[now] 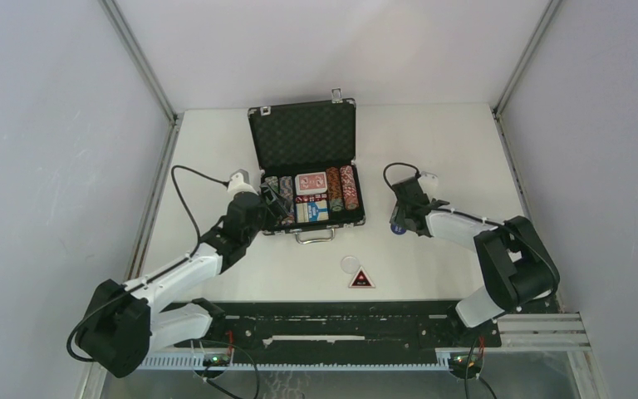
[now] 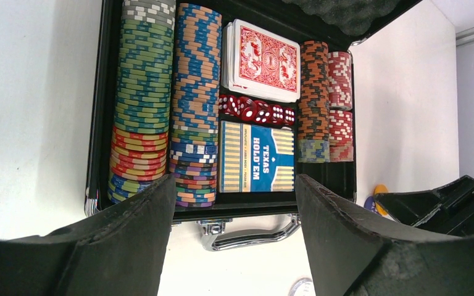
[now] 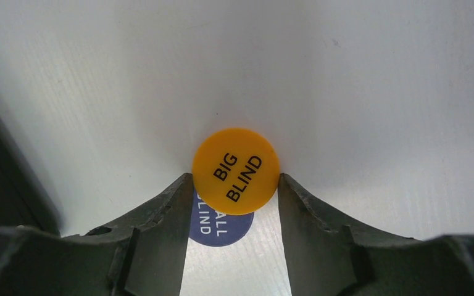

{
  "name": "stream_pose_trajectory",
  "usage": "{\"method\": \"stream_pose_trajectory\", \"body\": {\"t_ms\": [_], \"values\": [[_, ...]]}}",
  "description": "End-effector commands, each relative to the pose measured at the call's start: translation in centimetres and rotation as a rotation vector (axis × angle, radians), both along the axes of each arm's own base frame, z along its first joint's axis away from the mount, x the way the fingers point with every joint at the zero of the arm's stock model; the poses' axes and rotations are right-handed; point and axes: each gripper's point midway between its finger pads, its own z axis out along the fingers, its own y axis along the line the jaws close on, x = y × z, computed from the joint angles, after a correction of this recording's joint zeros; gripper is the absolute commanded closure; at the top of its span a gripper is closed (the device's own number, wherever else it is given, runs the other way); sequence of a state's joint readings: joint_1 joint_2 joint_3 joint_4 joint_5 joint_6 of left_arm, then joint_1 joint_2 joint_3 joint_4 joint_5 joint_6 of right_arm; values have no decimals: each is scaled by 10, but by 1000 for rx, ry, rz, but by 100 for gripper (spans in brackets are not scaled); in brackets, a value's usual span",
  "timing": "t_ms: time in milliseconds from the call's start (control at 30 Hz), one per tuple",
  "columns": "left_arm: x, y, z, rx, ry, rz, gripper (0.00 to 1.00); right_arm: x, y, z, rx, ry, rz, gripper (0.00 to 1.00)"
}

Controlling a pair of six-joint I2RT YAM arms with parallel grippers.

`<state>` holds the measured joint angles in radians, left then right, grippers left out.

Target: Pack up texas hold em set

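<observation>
Crosswise, briefcase (image 1: 303, 137) lies, handle (image 1: 314, 236) nearest; left hand (image 1: 274, 200) spread, right hand (image 3: 235, 180) pinching orange token (image 3: 236, 161).

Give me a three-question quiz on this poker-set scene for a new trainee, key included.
1. True or false: the case is closed.
2. What lies between the red deck and the blue deck inside the case? A) a token B) red dice C) a key
3. Fill in: the orange token between the fingertips of the right gripper reads ____.
Key: 1 false; 2 B; 3 BIG BLIND.
</observation>
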<state>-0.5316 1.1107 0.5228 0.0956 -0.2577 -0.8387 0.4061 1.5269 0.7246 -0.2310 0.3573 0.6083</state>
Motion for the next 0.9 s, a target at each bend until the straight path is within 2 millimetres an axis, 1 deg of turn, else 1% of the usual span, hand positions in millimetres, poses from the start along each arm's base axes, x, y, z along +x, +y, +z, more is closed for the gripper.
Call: {"method": "stream_pose_trajectory", "body": {"t_ms": [0, 233, 333, 633, 733, 867], "values": [[5, -2, 7, -21, -30, 1, 25, 8, 0, 3, -6, -3, -13, 43], [5, -2, 8, -21, -31, 0, 25, 7, 1, 3, -24, 10, -9, 46], [4, -1, 8, -20, -32, 1, 25, 8, 4, 8, -25, -8, -2, 47], [4, -1, 10, -23, -35, 0, 25, 17, 21, 43, -21, -96, 36, 48], [4, -1, 10, -24, -37, 2, 25, 21, 30, 54, -16, -121, 59, 48], [4, -1, 10, -23, -37, 1, 25, 29, 49, 72, -13, -156, 103, 48]]}}
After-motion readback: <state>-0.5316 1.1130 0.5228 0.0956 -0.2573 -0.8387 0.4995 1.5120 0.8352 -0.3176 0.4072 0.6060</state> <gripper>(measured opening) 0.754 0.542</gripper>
